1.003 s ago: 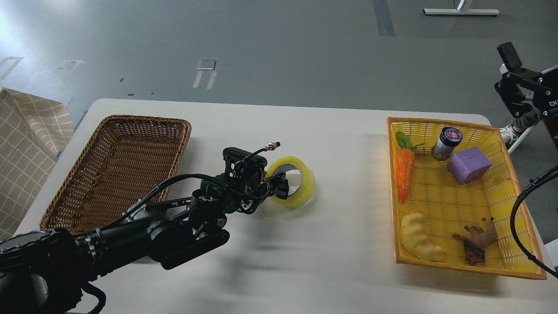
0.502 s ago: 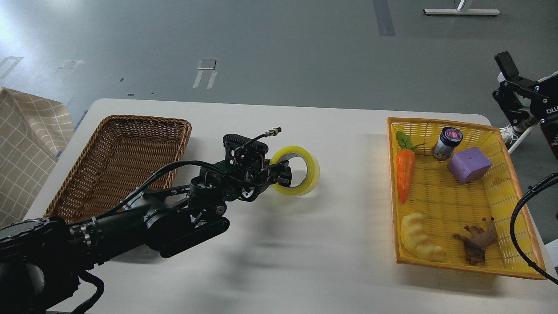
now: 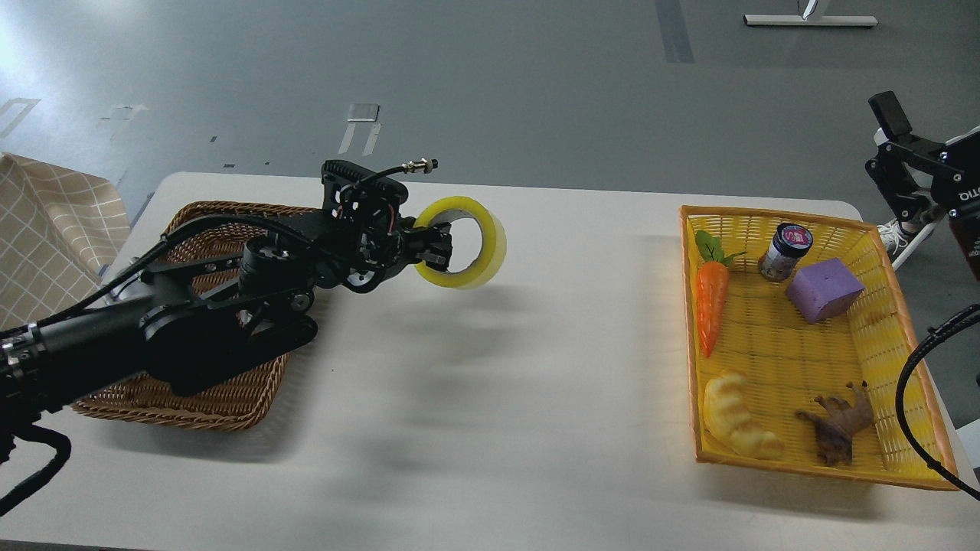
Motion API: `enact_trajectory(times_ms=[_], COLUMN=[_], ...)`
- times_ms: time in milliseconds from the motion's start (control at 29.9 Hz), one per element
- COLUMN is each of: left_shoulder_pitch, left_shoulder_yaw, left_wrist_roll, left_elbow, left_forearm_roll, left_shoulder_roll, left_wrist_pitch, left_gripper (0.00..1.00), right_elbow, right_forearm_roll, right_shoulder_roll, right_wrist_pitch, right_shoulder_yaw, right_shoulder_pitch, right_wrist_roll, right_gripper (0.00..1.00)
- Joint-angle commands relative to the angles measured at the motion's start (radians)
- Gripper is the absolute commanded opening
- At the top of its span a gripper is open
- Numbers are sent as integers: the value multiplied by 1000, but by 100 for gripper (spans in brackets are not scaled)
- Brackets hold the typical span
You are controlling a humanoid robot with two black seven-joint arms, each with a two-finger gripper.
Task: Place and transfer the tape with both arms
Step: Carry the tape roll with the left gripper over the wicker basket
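The tape (image 3: 490,243), a wide translucent yellow roll with a grey-white core, hangs in the air above the table (image 3: 536,367), just right of the wicker basket. My left gripper (image 3: 439,249) is shut on the roll's near wall, with one finger inside the core. The left arm reaches over the brown wicker basket (image 3: 207,229). My right gripper (image 3: 892,157) is at the far right edge, beyond the table, open and empty, far from the tape.
A yellow plastic basket (image 3: 903,321) on the right holds a toy carrot (image 3: 710,302), a small jar (image 3: 785,251), a purple block (image 3: 824,288), a pale croissant toy (image 3: 736,417) and a brown figure (image 3: 838,425). A checked cloth (image 3: 46,229) lies at the left.
My left gripper has lifted the tape off the table and carried it up and to the left, towards the wicker basket. The right gripper has barely moved.
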Motion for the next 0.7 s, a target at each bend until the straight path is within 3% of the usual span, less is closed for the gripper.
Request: enact_trajectory(times_ms=[0, 100, 301, 435, 569, 669], left_shoulder_pitch=[-41, -92, -103, -86, -78, -75], left_shoulder_yaw=[0, 11, 17, 23, 113, 146], left_wrist_roll=[-41, -85, -163, -193, -242, -249], left_elbow=[-58, -67, -66, -61, -55, -49], left_forearm_roll=[-15, -15, -9, -3, 2, 17], left_shoulder_roll=[132, 247, 430, 479, 540, 547], left_wrist_pitch=[-68, -134, -135, -135, -135, -135], left_gripper=[3, 3, 3, 3, 3, 3], right_elbow=[-2, -3, -3, -3, -3, -3], right_forearm_roll=[0, 0, 0, 0, 0, 0], right_shoulder_roll=[0, 0, 0, 0, 0, 0], right_wrist_pitch=[0, 0, 0, 0, 0, 0], right_shoulder_yaw=[0, 0, -2, -2, -2, -2], right_shoulder_pitch=[0, 0, 0, 0, -1, -1], right_wrist_roll=[0, 0, 0, 0, 0, 0], right_gripper=[100, 100, 100, 100, 100, 100])
